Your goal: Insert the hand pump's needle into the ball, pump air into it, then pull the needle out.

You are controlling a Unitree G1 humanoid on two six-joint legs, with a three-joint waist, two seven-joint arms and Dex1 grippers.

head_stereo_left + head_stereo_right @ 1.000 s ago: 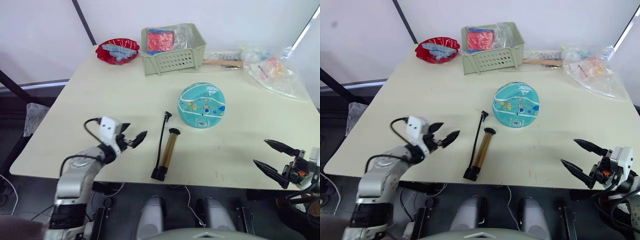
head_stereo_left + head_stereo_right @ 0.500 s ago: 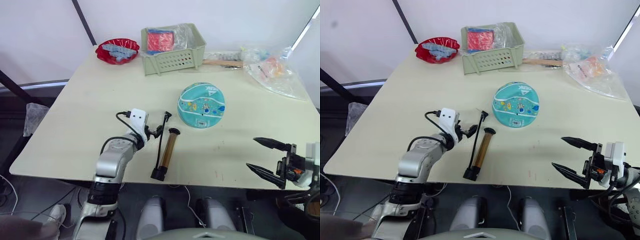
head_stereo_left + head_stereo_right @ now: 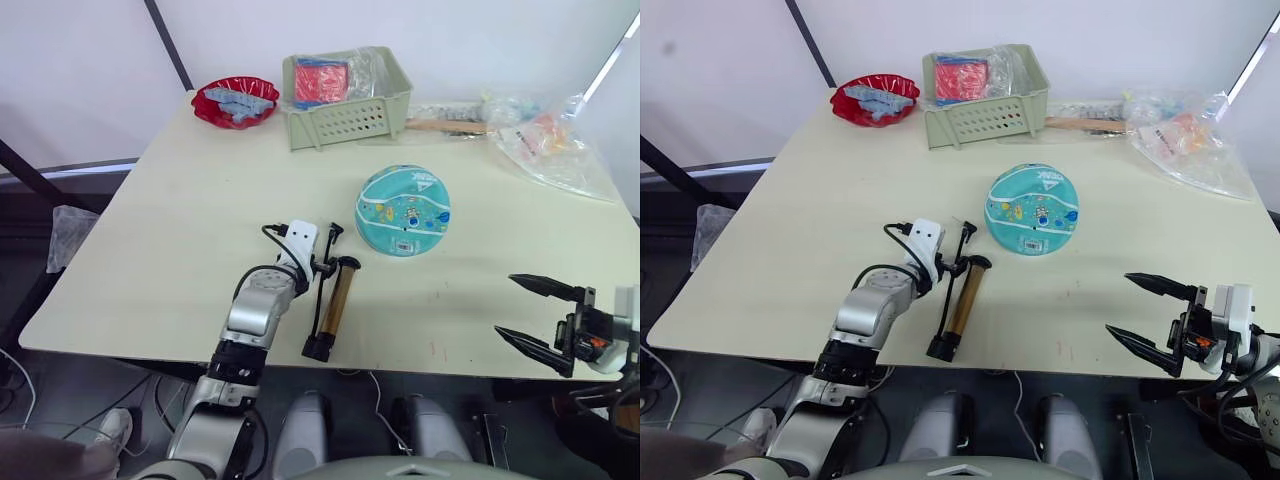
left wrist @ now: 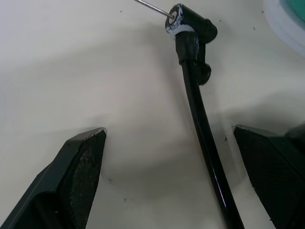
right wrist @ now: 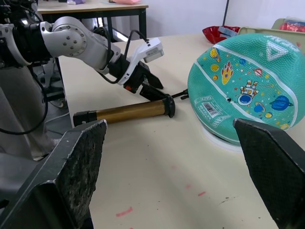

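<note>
The teal ball [image 3: 403,210] sits at mid-table with its barcode sticker facing me. Left of it lies the bronze hand pump [image 3: 338,298], black handle toward the table's back edge, its thin black hose [image 4: 202,138] running alongside. The needle [image 4: 153,6] sticks out of the black fitting [image 4: 189,21] at the hose's far end and lies flat on the table, apart from the ball. My left gripper [image 3: 324,264] is open, low over the table, with one finger on each side of the hose. My right gripper [image 3: 545,315] hangs open at the front right edge, holding nothing.
A red bowl [image 3: 236,102] and a green basket [image 3: 345,120] stand at the back. A wooden-handled tool [image 3: 440,125] and plastic bags [image 3: 545,140] lie at the back right. The table's front edge is close to the pump's base.
My left arm has moved a little to the right and down, and its open fingers now straddle the hose. The right gripper has barely shifted. Pump and ball stay put.
</note>
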